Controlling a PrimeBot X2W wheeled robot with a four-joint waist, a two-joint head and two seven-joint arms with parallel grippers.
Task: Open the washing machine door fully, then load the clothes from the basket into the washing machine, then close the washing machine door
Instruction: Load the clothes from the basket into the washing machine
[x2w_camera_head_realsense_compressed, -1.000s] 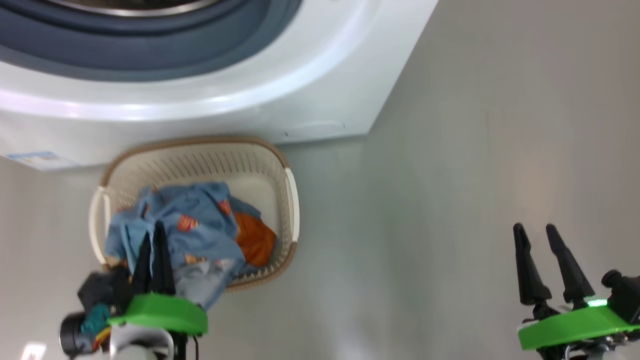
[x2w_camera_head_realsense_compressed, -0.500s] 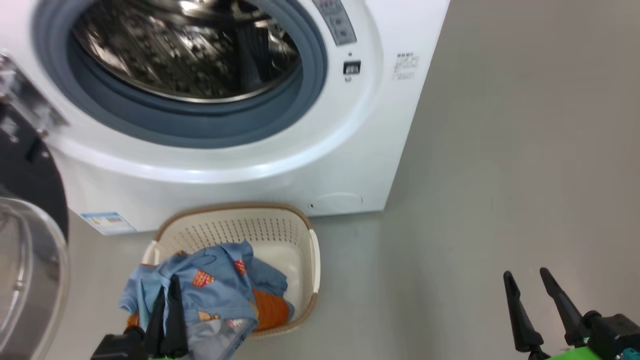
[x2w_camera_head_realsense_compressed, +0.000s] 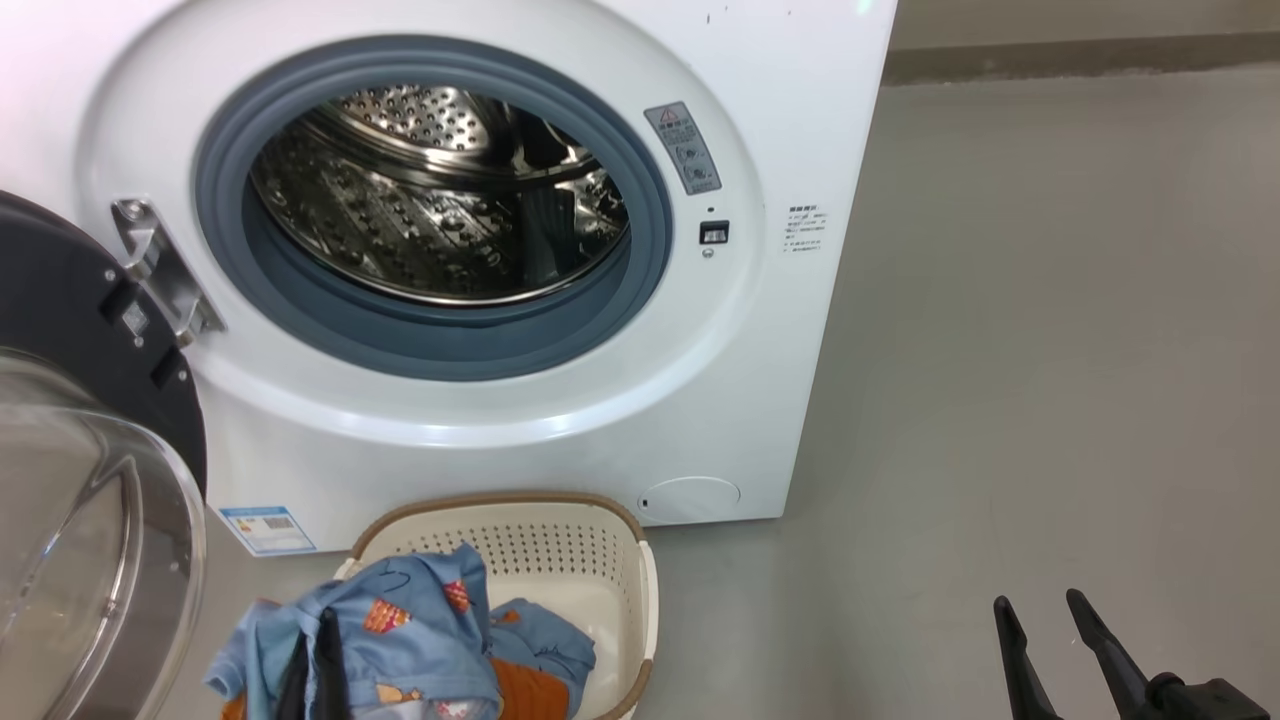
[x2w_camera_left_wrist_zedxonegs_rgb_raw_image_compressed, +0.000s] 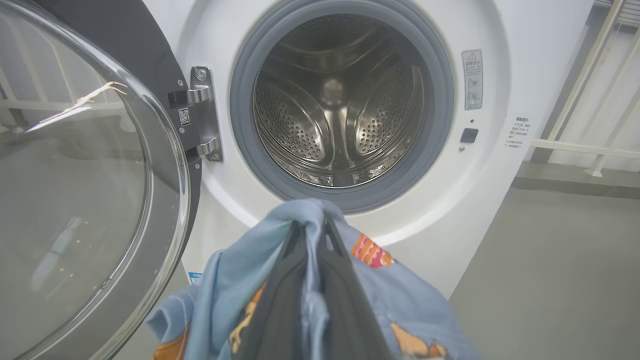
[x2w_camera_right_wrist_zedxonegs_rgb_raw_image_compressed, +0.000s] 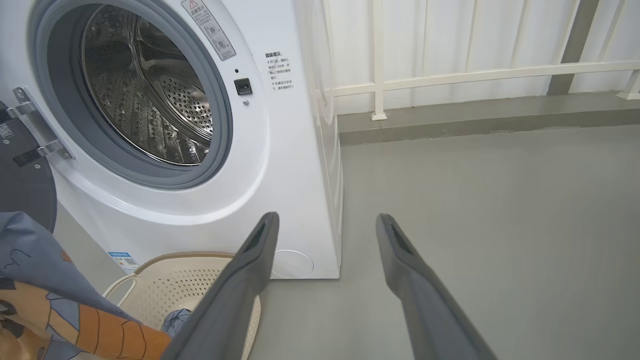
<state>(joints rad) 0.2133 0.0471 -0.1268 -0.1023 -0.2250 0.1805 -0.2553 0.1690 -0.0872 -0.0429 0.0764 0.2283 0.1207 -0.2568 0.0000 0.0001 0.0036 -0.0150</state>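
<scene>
1. Gripping the clothes (x2w_camera_left_wrist_zedxonegs_rgb_raw_image_compressed: 235, 280), the left gripper (x2w_camera_left_wrist_zedxonegs_rgb_raw_image_compressed: 310, 225) is holding them between closed fingers, before the machine (x2w_camera_left_wrist_zedxonegs_rgb_raw_image_compressed: 480, 195).
2. The basket (x2w_camera_head_realsense_compressed: 560, 535) is sitting just before the machine's base, holding more clothes.
3. The door (x2w_camera_head_realsense_compressed: 70, 300) is standing open on the machine's hinge side.
4. The right gripper (x2w_camera_right_wrist_zedxonegs_rgb_raw_image_compressed: 326, 217) is hovering open and empty beside the machine's front corner.
</scene>
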